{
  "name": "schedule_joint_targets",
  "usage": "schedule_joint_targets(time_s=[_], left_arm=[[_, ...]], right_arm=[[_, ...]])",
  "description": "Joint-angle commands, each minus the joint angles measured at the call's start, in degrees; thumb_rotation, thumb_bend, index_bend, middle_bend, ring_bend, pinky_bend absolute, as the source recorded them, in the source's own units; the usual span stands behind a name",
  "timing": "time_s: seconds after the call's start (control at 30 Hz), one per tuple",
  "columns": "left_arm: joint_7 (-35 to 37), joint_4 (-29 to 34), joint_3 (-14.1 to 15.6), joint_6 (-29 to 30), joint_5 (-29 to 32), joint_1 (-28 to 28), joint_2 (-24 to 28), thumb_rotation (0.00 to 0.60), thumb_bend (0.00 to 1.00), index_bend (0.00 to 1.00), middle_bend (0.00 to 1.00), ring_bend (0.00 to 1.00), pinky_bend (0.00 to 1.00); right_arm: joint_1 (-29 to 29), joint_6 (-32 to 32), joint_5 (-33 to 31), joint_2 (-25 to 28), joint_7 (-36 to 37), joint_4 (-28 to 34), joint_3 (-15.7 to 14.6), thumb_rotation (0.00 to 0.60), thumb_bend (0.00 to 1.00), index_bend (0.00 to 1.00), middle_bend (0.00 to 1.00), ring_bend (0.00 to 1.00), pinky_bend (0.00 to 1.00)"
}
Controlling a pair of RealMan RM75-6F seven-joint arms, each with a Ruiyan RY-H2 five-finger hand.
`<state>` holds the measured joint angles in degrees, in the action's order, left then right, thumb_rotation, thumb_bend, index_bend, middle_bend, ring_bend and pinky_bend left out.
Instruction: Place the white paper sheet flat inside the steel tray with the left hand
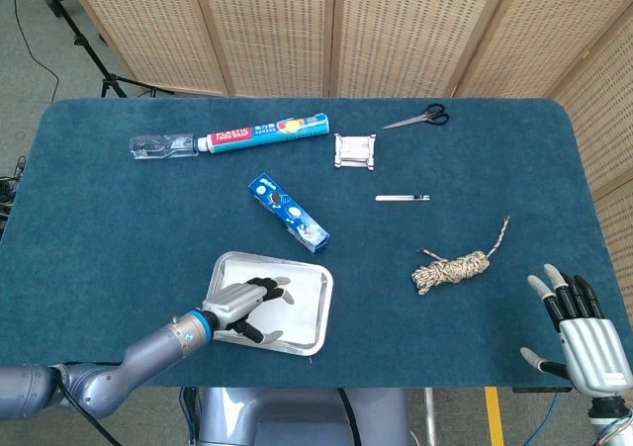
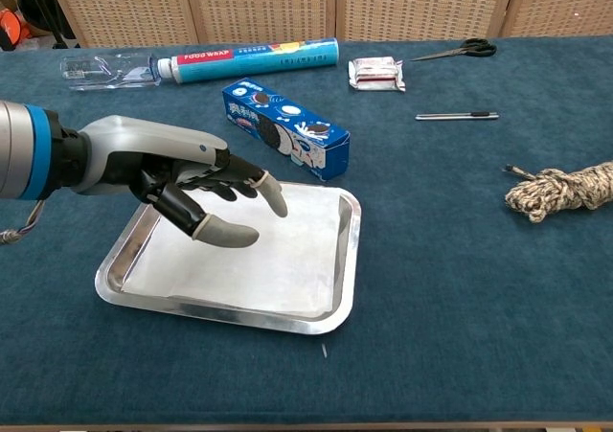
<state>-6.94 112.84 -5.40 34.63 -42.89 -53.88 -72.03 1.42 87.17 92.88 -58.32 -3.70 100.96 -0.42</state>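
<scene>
My left hand [image 2: 196, 188] hovers with fingers spread and empty over the white paper sheet [image 2: 278, 255], which lies flat inside the shallow rectangular steel tray [image 2: 350, 260] near the blue-covered table's front edge, poised, I judge, to press it smooth. My right hand [image 1: 584, 337] rests open by the front right corner.

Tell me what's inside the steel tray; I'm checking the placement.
The white paper sheet lies flat in the steel tray, covering most of its floor. The left hand hovers above and hides the sheet's left part.
</scene>
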Motion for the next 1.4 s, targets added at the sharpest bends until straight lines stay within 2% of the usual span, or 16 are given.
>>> schedule_joint_targets(time_s=[0.03, 0.5, 0.87, 1.4], left_arm=[[-0.7, -0.2, 0.8, 1.0, 0.8, -0.8, -0.6, 0.374, 0.34, 0.22, 0.00, 0.00, 0.00], [-2.6, -1.5, 3.6, 3.7, 3.4, -3.5, -3.1, 0.372, 0.33, 0.22, 0.00, 0.00, 0.00], [-2.2, -2.6, 3.5, 6.2, 2.2, -3.3, -5.5, 0.373, 0.33, 0.22, 0.00, 0.00, 0.00], [-1.1, -5.1, 3.6, 5.4, 1.9, -3.6, -8.4, 0.371, 0.32, 0.22, 0.00, 0.00, 0.00]], right_arm=[[0.0, -0.1, -0.1, 0.0, 0.1, 0.0, 0.0, 0.600, 0.00, 0.10, 0.00, 0.00, 0.00], [0.0, -0.3, -0.3, 0.0, 0.2, 0.1, 0.1, 0.600, 0.00, 0.10, 0.00, 0.00, 0.00], [0.1, -0.6, -0.7, 0.0, 0.3, 0.0, 0.2, 0.600, 0.00, 0.10, 0.00, 0.00, 0.00], [0.2, -0.7, -0.9, 0.1, 0.6, 0.0, 0.3, 0.600, 0.00, 0.10, 0.00, 0.00, 0.00]])
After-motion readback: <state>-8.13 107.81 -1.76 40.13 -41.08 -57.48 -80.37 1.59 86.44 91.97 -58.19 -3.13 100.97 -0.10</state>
